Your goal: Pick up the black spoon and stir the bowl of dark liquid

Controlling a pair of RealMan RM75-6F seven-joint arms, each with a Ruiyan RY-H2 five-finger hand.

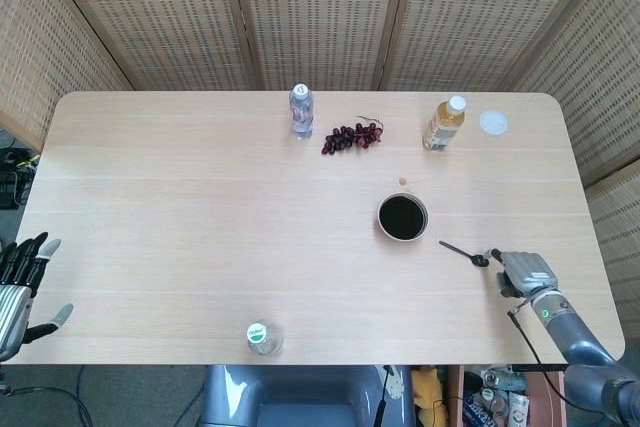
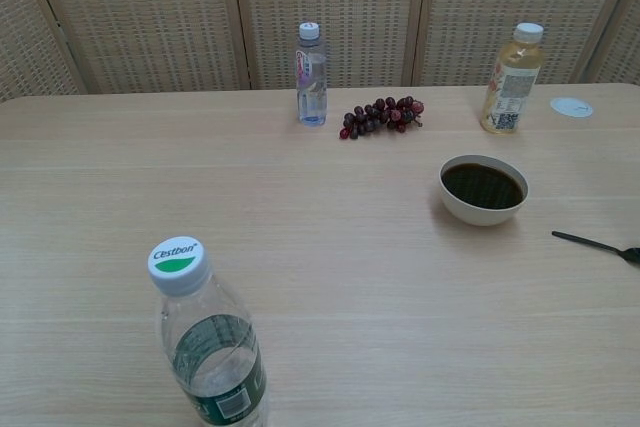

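Woven cane screens close off the back of the room, and in front of them a pale wooden tabletop carries everything. Nearest the robot, at the front edge, stands a clear water bottle with a white and green cap. Off the front left corner hangs the left hand, its dark fingers spread apart and holding nothing, clear of the wood. On the right side the right hand rests on the tabletop with its fingers curled down (whether they are fully clenched I cannot tell from above), and it holds nothing. Just beside it, at its inner edge, lies the black spoon, flat on the wood, its bowl end nearest the hand and its thin handle pointing away toward the middle; hand and spoon look close, but I cannot tell whether they touch. A little beyond the handle tip sits the white bowl of dark liquid, upright and apart from the spoon. Farther back a bunch of dark red grapes lies between a small clear bottle on the left and a bottle of yellow drink on the right. A white round lid lies just beside that yellow bottle, near the far right corner.
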